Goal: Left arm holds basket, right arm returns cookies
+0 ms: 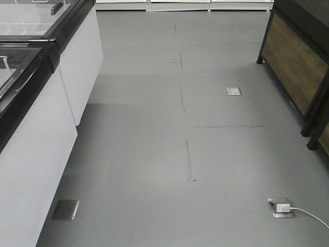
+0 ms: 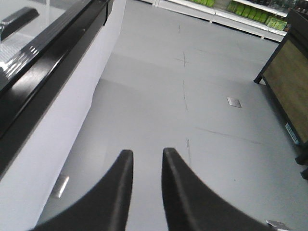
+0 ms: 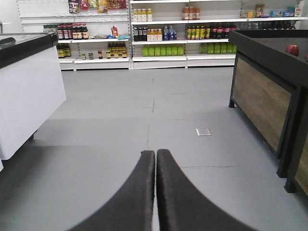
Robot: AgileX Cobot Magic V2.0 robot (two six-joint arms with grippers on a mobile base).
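The basket and the cookies are out of view in every frame. My left gripper (image 2: 146, 153) is open and empty, its two black fingers apart, held above the grey floor (image 2: 192, 110) beside a white freezer cabinet (image 2: 62, 120). My right gripper (image 3: 155, 152) is shut with nothing between its fingers, pointing down the aisle over the grey floor toward stocked shelves (image 3: 159, 33). Neither arm shows in the front view.
White chest freezers with black rims (image 1: 36, 103) line the left. A dark wood-panelled display stand (image 1: 298, 62) stands at the right, also in the right wrist view (image 3: 264, 91). Metal floor plates (image 1: 234, 91) (image 1: 65, 209) and a white plug with cable (image 1: 284, 207) lie on the floor.
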